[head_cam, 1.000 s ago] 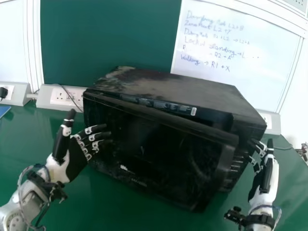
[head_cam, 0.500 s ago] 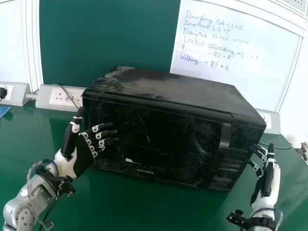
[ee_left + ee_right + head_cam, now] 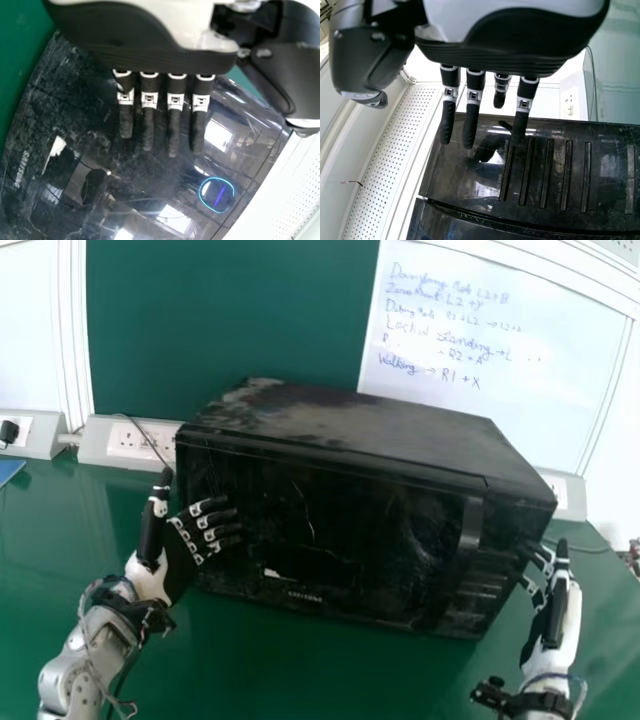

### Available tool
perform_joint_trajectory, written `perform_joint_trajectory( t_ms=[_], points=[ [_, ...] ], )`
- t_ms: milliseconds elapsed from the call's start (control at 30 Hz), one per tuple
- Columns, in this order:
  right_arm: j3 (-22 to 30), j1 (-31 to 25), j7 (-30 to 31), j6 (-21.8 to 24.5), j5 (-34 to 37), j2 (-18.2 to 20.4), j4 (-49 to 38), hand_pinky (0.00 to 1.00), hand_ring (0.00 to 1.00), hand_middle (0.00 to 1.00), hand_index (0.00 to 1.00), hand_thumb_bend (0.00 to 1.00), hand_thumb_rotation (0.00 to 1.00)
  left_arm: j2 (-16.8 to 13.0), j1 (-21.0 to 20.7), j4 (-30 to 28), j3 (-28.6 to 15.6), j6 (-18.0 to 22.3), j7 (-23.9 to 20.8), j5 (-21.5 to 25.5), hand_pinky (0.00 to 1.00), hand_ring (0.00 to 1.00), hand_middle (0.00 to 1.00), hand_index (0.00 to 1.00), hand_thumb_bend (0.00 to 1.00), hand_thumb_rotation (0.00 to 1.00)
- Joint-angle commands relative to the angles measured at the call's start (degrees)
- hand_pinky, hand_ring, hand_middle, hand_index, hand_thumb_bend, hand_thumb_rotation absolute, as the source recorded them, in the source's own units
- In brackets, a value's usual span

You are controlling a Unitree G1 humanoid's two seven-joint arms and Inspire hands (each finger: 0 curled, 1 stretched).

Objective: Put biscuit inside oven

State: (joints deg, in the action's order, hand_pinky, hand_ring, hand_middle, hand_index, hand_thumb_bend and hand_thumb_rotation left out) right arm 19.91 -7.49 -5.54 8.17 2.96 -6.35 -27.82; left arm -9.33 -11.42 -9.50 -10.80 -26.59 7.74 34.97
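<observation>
The black oven (image 3: 340, 520) stands on the green table in the head view, its door (image 3: 320, 530) closed flush with the front. My left hand (image 3: 180, 560) is at the door's left part, fingers straight and spread. In the left wrist view the left hand (image 3: 160, 105) has straight fingers over the glossy door (image 3: 100, 175); contact cannot be told. My right hand (image 3: 551, 605) is at the oven's right front edge. In the right wrist view the right hand (image 3: 482, 110) holds its fingers extended over the button panel (image 3: 550, 175). No biscuit is visible.
Behind the oven are a green board (image 3: 230, 310), a whiteboard (image 3: 490, 350) and wall sockets (image 3: 135, 442) with a cable. A blue object (image 3: 10, 470) lies at the table's far left edge.
The oven door, standing ajar one second ago, has swung closed. My left hand has shifted slightly to the right along the front. The right hand has moved very little.
</observation>
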Motion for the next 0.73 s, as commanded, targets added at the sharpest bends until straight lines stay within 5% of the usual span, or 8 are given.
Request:
perform_joint_trajectory(
  t_ms=[0,267,700],
  points=[
    [-0.3,0.29,-0.33,-0.95,-0.71,-0.03,0.65,0.63,0.66,0.65,0.63,0.71,0.49,0.86,-1.87,2.24,-0.51,1.41,0.13,-1.03,0.89,0.9,0.88,0.75,0.67,0.16],
    [-0.53,0.23,-0.16,-1.88,-1.06,-0.07,1.2,0.62,0.66,0.65,0.63,0.71,0.5,0.93,-3.13,5.89,-0.69,4.14,1.79,-2.67,0.89,0.89,0.86,0.72,0.67,0.15],
    [-0.64,0.5,0.0,-1.83,0.08,0.27,1.39,0.62,0.66,0.65,0.62,0.72,0.48,-0.68,-2.18,2.88,-0.83,1.21,3.44,-1.49,0.89,0.89,0.87,0.73,0.67,0.15]
  ],
)
